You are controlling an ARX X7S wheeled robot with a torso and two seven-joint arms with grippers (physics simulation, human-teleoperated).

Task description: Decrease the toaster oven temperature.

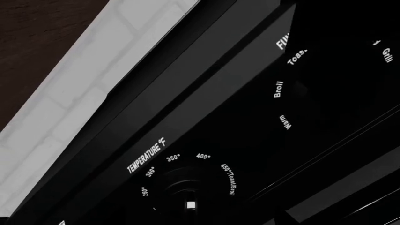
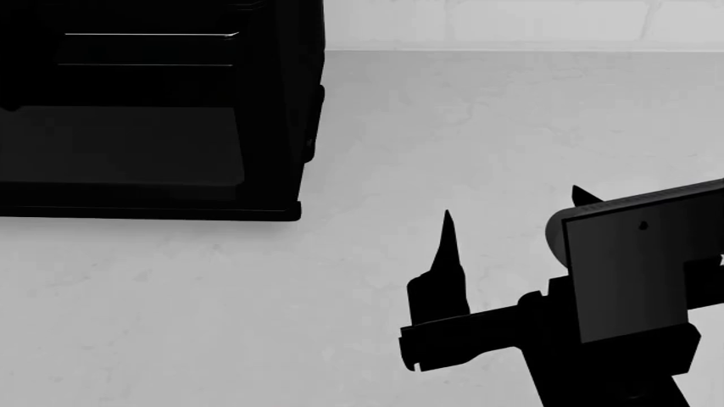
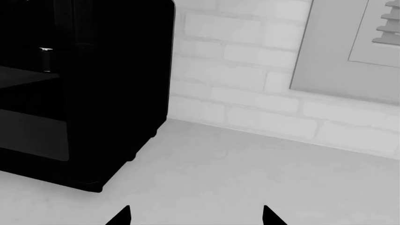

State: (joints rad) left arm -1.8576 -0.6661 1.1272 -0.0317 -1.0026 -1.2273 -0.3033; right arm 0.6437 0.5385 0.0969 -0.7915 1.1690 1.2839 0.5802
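The toaster oven (image 2: 147, 127) is a large black box with a dark glass door, standing at the far left of the counter; it also shows in the right wrist view (image 3: 81, 93). The left wrist view is pressed close to its control panel (image 1: 250, 117). The temperature knob (image 1: 186, 187) sits under the words "TEMPERATURE °F", ringed by marks from 250° to 450°. A small white square (image 1: 190, 205) shows on the knob. My left gripper's fingers cannot be made out against the black panel. My right gripper (image 2: 515, 208) is open and empty over the counter, right of the oven (image 3: 196, 215).
The light grey counter (image 2: 396, 127) spreads right of and in front of the oven. A white brick wall (image 3: 250, 70) runs behind it, with a framed shutter (image 3: 350, 47) at the right. A second dial's labels, Broil and Warm (image 1: 279, 89), lie beside the temperature dial.
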